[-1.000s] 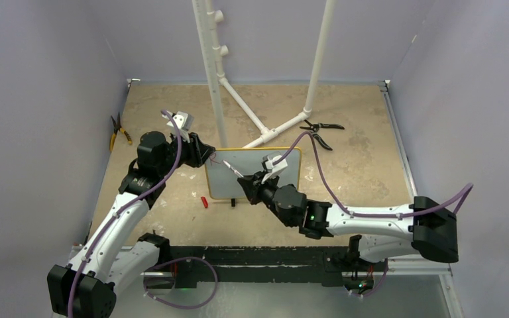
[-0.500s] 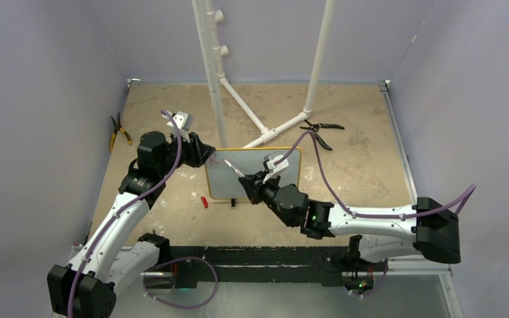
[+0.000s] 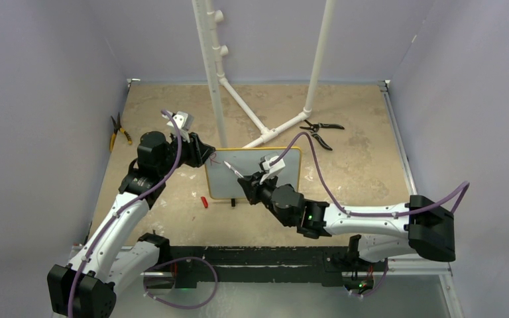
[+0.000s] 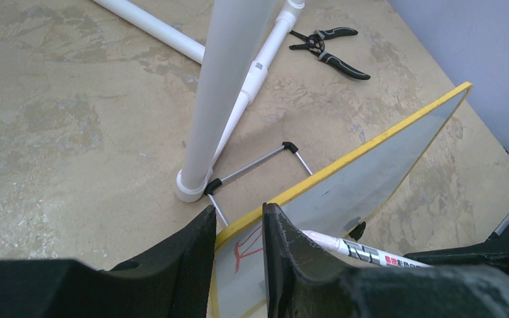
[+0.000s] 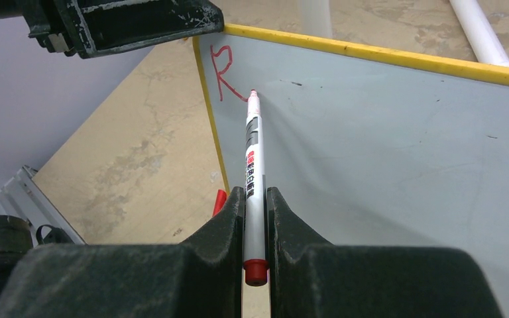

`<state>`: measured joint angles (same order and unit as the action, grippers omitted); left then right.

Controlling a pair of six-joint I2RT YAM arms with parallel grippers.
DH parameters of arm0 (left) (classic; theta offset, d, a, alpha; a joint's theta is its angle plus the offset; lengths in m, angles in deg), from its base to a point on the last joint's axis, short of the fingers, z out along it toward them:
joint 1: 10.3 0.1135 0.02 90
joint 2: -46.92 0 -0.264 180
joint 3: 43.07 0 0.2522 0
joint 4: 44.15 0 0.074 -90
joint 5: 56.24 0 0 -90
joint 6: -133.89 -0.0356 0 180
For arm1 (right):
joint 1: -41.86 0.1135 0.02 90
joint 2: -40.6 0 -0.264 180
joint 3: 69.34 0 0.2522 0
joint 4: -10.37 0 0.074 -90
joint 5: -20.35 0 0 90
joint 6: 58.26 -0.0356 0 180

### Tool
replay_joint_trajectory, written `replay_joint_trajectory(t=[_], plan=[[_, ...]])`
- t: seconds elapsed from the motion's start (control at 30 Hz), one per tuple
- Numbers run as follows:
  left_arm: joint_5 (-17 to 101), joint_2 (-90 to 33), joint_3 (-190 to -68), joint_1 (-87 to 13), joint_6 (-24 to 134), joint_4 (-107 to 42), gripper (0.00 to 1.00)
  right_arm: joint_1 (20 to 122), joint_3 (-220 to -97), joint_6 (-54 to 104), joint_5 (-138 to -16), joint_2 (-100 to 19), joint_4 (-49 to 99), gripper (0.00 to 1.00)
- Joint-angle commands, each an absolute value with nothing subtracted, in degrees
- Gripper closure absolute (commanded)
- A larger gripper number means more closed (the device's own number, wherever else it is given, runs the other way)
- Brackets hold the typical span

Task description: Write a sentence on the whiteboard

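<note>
On the beige surface (image 3: pixel 344 165) the yellow-framed whiteboard (image 3: pixel 222 187) stands tilted back, its top left corner clamped between the left fingers (image 4: pixel 189 265). The right fingers (image 5: pixel 219 242) are closed on a red marker (image 5: pixel 253 165). Its tip rests against the board at the foot of a red "R" (image 5: pixel 224 74), just below that corner.

**Loose Items on the Desk (image 3: pixel 364 165)**

A white pipe frame (image 3: pixel 215 79) stands just beyond the left pincer (image 3: pixel 202 154); yellow-handled pliers (image 3: pixel 118 132) lie to its left. Black pliers (image 3: pixel 321 129) lie beyond the right pincer (image 3: pixel 244 179), a red cap (image 3: pixel 204 201) to its left. A marker (image 5: pixel 252 172) sits between its fingers.
</note>
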<state>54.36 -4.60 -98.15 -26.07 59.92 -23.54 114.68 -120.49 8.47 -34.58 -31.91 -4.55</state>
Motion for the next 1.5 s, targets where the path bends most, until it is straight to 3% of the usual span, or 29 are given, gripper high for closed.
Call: replay_joint_trajectory(t=[0.0,1.47], plan=[[54.7,-5.0,-97.5,-26.0,60.1,-24.0,0.71,113.9,-122.7,9.1,-33.1,-31.9,-7.5,1.0],[54.8,-4.8,-97.6,-26.0,60.1,-23.8,0.71,112.5,-121.1,5.9,-34.3,-34.4,-4.4,1.0]])
